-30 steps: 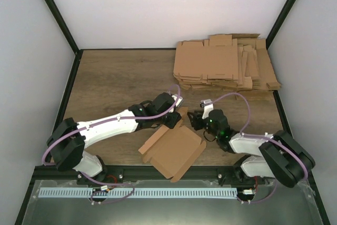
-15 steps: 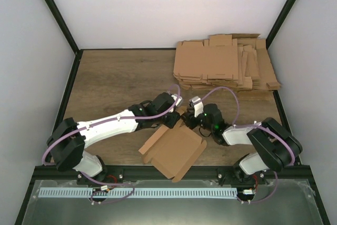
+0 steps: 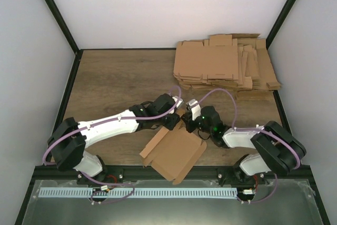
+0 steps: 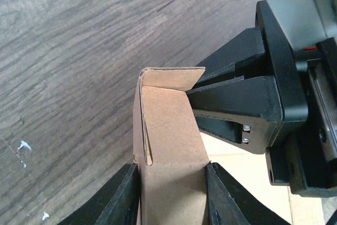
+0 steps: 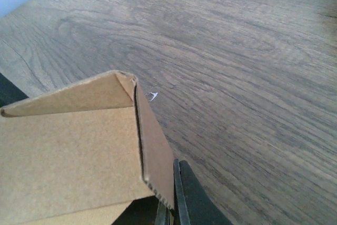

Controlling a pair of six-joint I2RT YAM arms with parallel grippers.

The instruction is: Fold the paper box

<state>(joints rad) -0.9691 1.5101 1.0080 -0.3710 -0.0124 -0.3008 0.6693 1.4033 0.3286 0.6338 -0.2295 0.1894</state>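
Paper box: the plain brown cardboard paper box (image 3: 176, 154) lay part-folded on the wooden table (image 3: 116, 77) near the front edge, between the two arms, with one flap (image 4: 168, 146) raised at its far corner.
Left gripper: the left gripper (image 3: 175, 121) held that flap across its width, a black finger (image 4: 118, 196) pressed to each side, as a second earlier.
Right gripper: the right gripper (image 3: 185, 120) had swung in from the right to meet the left one. Its fingers, apart before, were now pinched thin on the flap's folded end.
Pile: the pile of flat brown cardboard blanks (image 3: 226, 67) stayed at the far right, well apart.
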